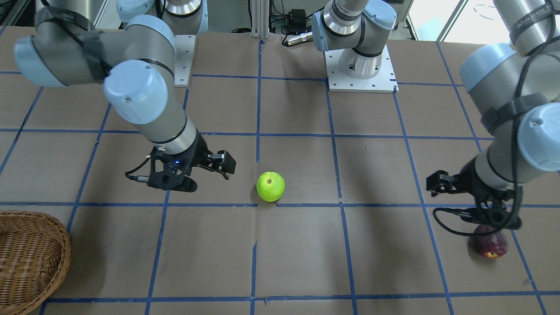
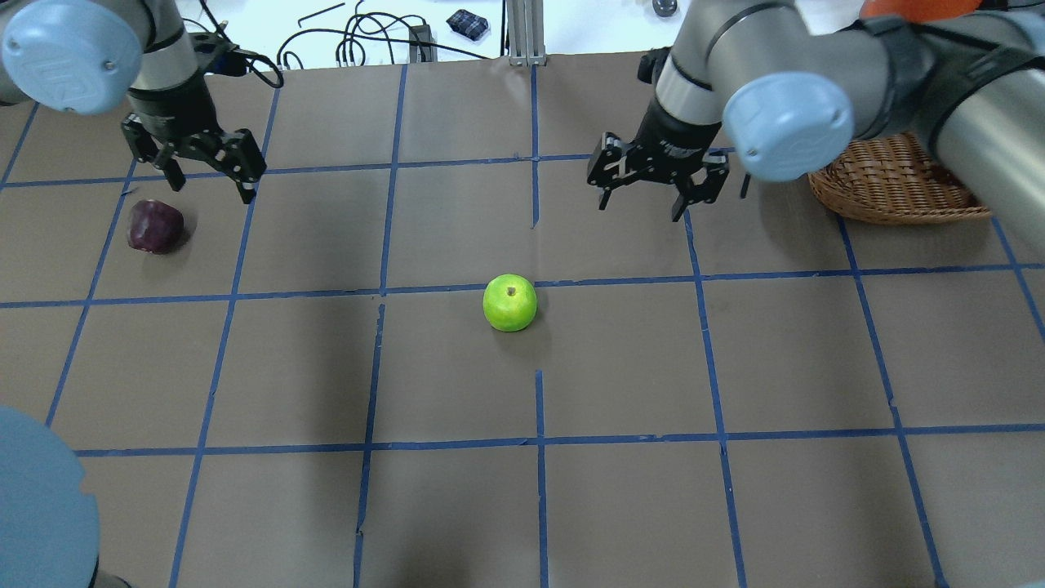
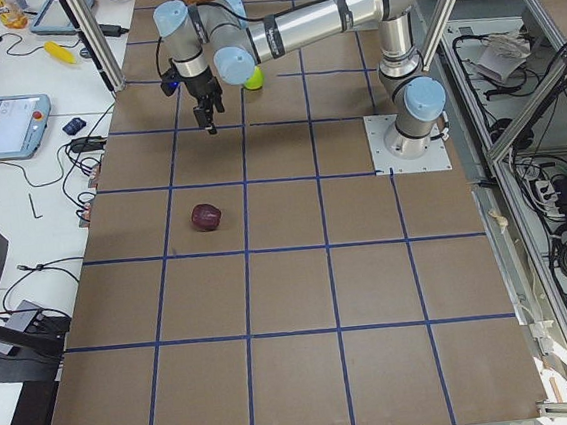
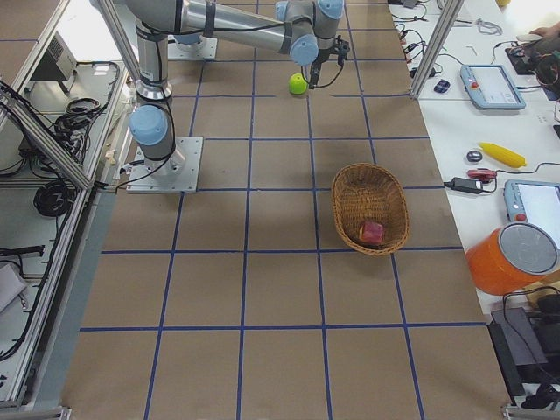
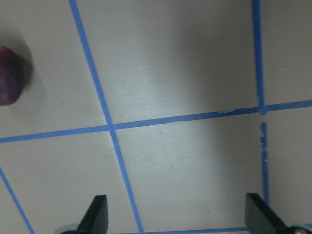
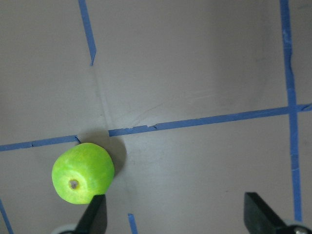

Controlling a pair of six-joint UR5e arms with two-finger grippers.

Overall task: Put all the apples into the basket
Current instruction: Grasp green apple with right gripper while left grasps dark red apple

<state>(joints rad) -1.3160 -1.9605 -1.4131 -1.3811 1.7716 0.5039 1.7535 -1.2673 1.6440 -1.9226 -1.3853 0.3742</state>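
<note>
- Overhead exterior view: the right gripper (image 2: 640, 208) hangs above the table (image 2: 620, 367), jaws spread wide with nothing between them. The green apple (image 2: 510, 303) sits alone on a blue tape line, near the gripper but off toward the table's middle.
- The right wrist camera shows that apple low on the left, just beside one fingertip (image 6: 97, 214) rather than between the two. I'd shift the gripper sideways until the apple is centred, and only then go down.
- It looks round and smooth, so a pinch that is off-centre or too high could send it rolling. Better to come straight down and close across its widest part.
- The left gripper (image 2: 212, 189) is also wide open and empty. The dark maroon apple (image 2: 155, 226) lies near it on the table, to its outer side, and only a sliver of it shows at the edge of the left wrist view. It needs the same centring.
- The red apple (image 4: 372, 232) already lies in the basket (image 4: 363, 188), which stands at the robot's right end of the table, well apart from the other two.
- By my reckoning one of three is done. The maroon apple is the farthest from the basket, so carrying it across is the likelier trouble.
</note>
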